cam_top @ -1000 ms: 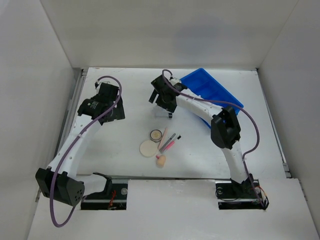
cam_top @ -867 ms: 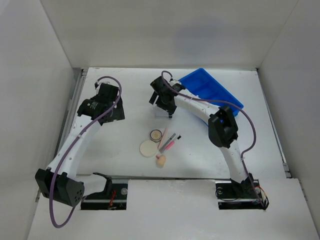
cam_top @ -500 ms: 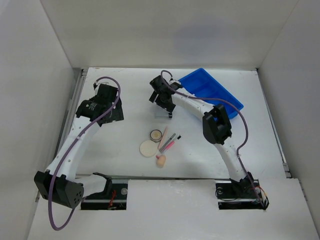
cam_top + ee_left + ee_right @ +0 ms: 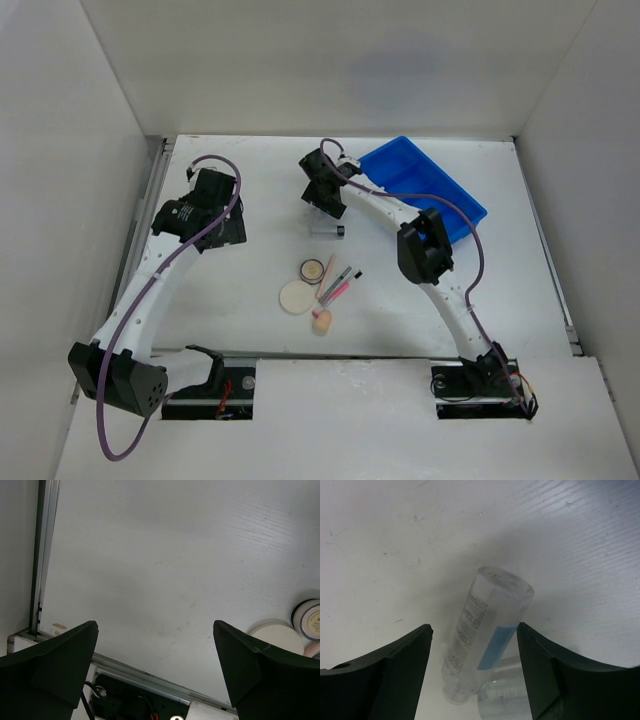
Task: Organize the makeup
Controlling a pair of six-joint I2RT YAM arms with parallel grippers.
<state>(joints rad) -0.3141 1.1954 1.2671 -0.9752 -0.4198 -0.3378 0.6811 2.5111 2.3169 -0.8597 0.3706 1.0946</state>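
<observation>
Two clear tubes (image 4: 487, 640) lie on the table between the fingers of my right gripper (image 4: 474, 630), which is open and hovers just above them. In the top view they lie (image 4: 327, 230) just in front of that gripper (image 4: 325, 207), with a dark cap on the right. The round compact (image 4: 313, 269), cream puff (image 4: 296, 297), pink and black pencils (image 4: 336, 284) and peach sponge (image 4: 322, 321) cluster in the middle near part of the table. My left gripper (image 4: 215, 228) is open and empty at the left. Its wrist view (image 4: 155, 630) shows the compact (image 4: 306, 617) and the puff (image 4: 277, 634) at the right edge.
The blue divided tray (image 4: 452, 196) stands at the far right, partly under the right arm. White walls close in the table at the back and both sides. A metal rail (image 4: 42, 555) runs along the left table edge.
The right arm's elbow has swung left and its gripper has shifted slightly toward the far left. The tubes now show more fully in front of it. The left arm has barely moved.
</observation>
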